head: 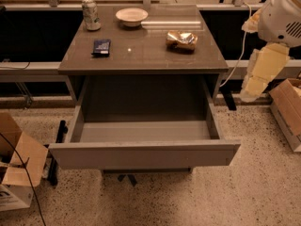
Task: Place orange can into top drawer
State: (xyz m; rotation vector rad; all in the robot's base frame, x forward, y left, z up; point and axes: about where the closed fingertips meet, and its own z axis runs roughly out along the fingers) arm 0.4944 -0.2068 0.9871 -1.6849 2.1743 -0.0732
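The orange can [181,40] lies on its side on the right part of the tabletop [141,55], golden and crumpled. The top drawer [141,154] under the tabletop is pulled wide open, and nothing shows inside it. My arm hangs down at the right edge of the view, beside the table. My gripper [249,94] is at its lower end, above the height of the tabletop. It is right of the can, higher than it and apart from it, and holds nothing that I can see.
A taller silver-green can [91,14] stands at the back left of the tabletop. A white bowl [131,16] sits at the back middle and a dark blue packet [101,46] at the left. Cardboard boxes stand on the floor at left [19,168] and right [289,107].
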